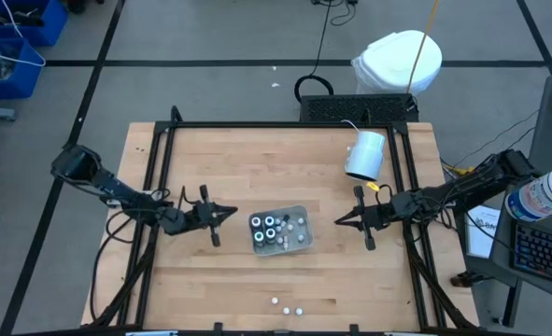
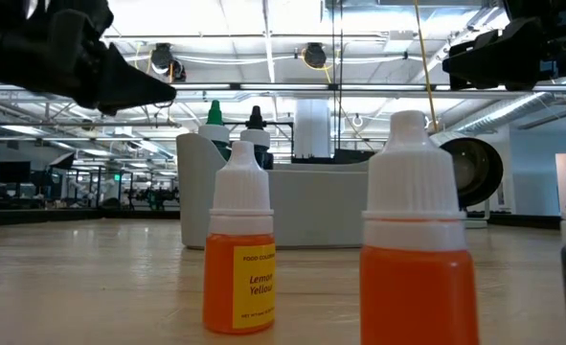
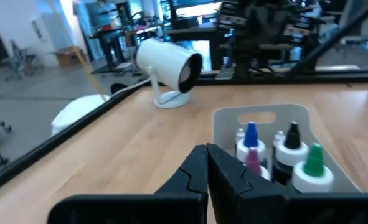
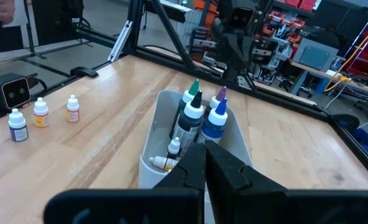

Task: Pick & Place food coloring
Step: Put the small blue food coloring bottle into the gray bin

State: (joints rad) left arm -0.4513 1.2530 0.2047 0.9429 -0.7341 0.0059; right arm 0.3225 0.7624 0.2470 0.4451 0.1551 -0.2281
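Overhead, the left gripper (image 1: 231,214) and right gripper (image 1: 341,222) flank a grey tray (image 1: 301,239), both clear of it, fingers pressed together, empty. Some of the food coloring (image 1: 268,229) stands upright inside the tray and some lies in it, between the grippers. Low view: two orange dropper bottles (image 2: 238,251) stand in front of the tray. Left wrist: closed tips point at the tray's bottles. Right wrist: same, from the opposite side; three small bottles (image 4: 41,113) stand well off.

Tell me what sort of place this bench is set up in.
Most likely a robotics lab or workshop: a framed wooden table on a taped floor, blue parts bins beside it, and racks of equipment under ceiling strip lights in the room behind.
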